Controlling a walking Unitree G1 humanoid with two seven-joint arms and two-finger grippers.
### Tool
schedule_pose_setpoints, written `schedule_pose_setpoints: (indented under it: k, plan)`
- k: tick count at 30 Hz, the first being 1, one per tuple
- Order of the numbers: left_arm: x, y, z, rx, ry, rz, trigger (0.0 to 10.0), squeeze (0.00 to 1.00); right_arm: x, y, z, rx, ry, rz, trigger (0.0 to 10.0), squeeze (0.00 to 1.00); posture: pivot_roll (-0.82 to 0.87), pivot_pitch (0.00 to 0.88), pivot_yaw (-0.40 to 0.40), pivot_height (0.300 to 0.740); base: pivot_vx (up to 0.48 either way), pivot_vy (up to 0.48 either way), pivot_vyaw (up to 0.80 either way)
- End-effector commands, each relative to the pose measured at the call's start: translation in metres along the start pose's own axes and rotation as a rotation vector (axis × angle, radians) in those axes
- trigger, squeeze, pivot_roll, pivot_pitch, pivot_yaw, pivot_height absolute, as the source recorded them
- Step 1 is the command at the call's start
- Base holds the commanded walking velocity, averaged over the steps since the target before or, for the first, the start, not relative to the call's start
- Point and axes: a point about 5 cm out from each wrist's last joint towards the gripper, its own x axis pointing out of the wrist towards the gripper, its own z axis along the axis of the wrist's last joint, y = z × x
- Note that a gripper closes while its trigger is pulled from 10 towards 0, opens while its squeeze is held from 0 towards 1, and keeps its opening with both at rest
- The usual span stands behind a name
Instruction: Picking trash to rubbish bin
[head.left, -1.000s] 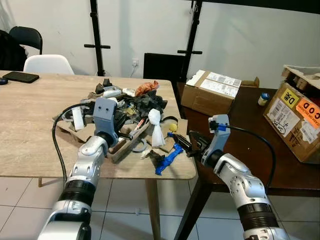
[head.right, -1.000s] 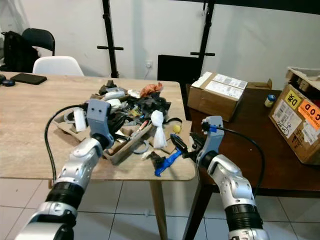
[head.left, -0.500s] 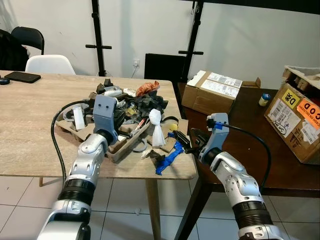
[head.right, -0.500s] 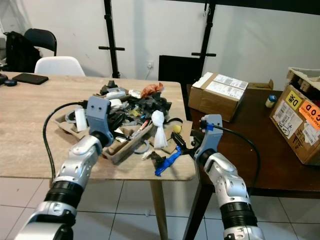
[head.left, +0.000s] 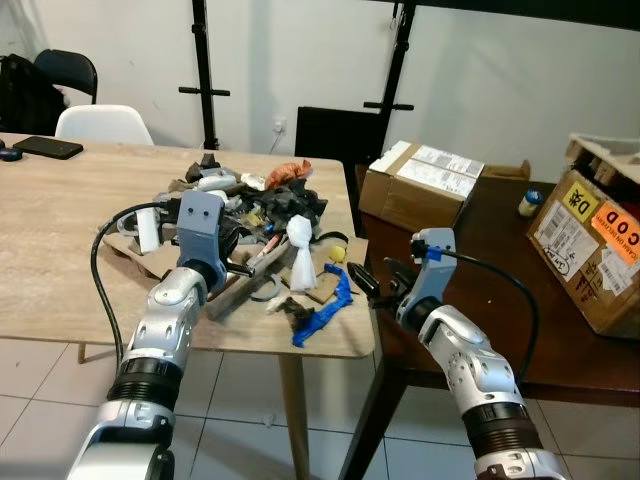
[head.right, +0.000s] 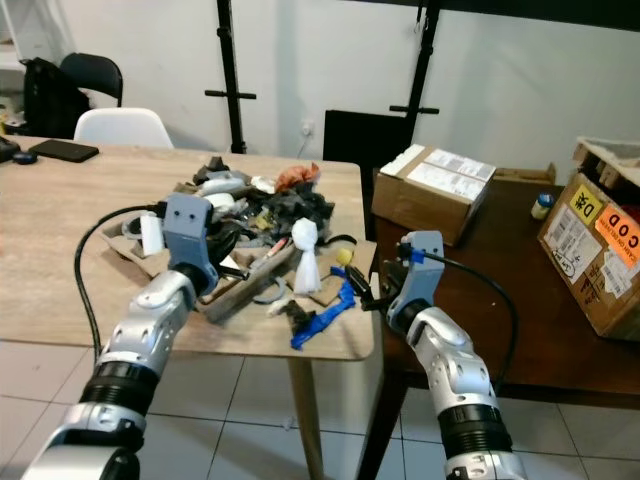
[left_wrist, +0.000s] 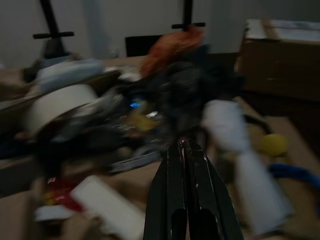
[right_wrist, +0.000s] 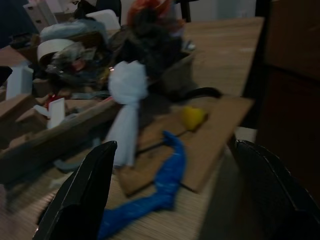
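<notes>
Mixed trash heap (head.left: 255, 215) is piled on the light wooden table (head.left: 60, 230). Right gripper (right_wrist: 170, 192) is spread wide just beside a crumpled blue plastic strip (right_wrist: 157, 192) at the table edge — left gripper (left_wrist: 186, 170) is pressed shut, empty, facing the heap.

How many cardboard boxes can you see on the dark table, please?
2: one closed cardboard box at the dark table's far end beside the trash pile, and one labelled box at the right edge. Others may be out of frame.
</notes>
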Motion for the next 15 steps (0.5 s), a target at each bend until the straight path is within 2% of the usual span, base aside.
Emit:
schedule_pose_setpoints:
  k: [1,8,15]
  plan:
    - [-0.0007,-0.0015,0.0015,0.009,0.0,-0.003,10.0,0.0,-0.0011,-0.0031,0.0009,-0.005,-0.009,-0.014,10.0,0.0,0.05,0.056,-0.05,0.74,0.0,-0.409,0.0]
    - [-0.0012,0.0012,0.0025,0.008,0.002,0.006,10.0,0.0,-0.0004,-0.0022,0.0016,-0.009,-0.01,-0.013,10.0,0.0,0.05,0.055,-0.052,0.74,0.0,-0.406,0.0]
    - [-0.0007,0.001,0.0041,-0.031,0.007,-0.007,10.0,0.0,0.0001,-0.0017,0.0023,-0.012,-0.012,-0.01,10.0,0.0,0.05,0.056,-0.055,0.74,0.0,0.0,0.0]
